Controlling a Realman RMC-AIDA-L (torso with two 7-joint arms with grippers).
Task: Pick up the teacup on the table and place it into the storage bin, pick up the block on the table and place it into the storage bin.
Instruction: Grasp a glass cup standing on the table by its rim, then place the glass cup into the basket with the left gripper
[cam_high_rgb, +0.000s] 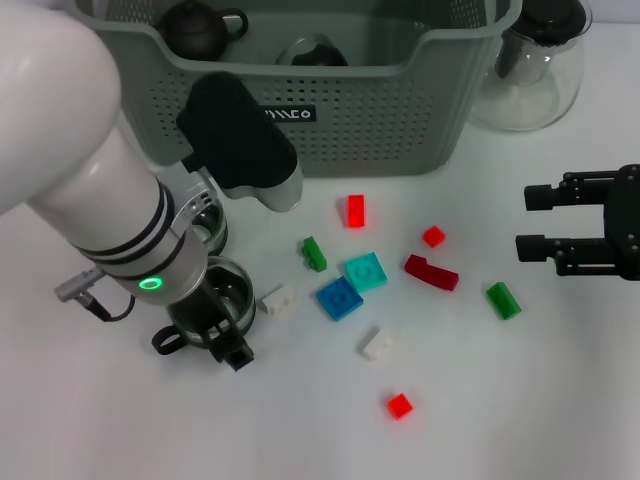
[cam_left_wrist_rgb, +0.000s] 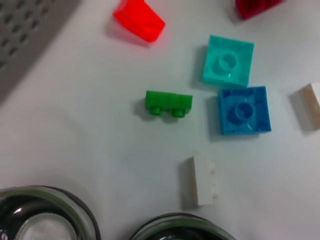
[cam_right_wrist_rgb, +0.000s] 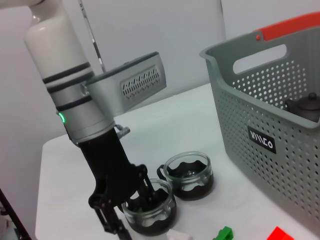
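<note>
Fingers (cam_right_wrist_rgb: 142, 192) of the left gripper (cam_high_rgb: 222, 335) are down at the nearer teacup (cam_right_wrist_rgb: 149, 206), one inside the glass and one outside its wall, straddling the rim; whether they have pinched the wall I cannot tell. A second teacup (cam_right_wrist_rgb: 189, 175) sits just beside it, toward the storage bin (cam_high_rgb: 400, 120), which stands along the far edge of the surface (cam_high_rgb: 500, 420). To do this well, I'd say pinch the wall squarely, lift straight up so the neighbouring cup isn't knocked, then carry it over the bin's dipped front rim. Past the cups, loose blocks scatter across the middle: a white block (cam_left_wrist_rgb: 202, 180) nearest, a green block (cam_left_wrist_rgb: 169, 102), a blue block (cam_left_wrist_rgb: 244, 110), a teal block (cam_left_wrist_rgb: 228, 61). Out at the right edge the right gripper (cam_high_rgb: 535, 222) hovers, fingers spread wide, empty.
</note>
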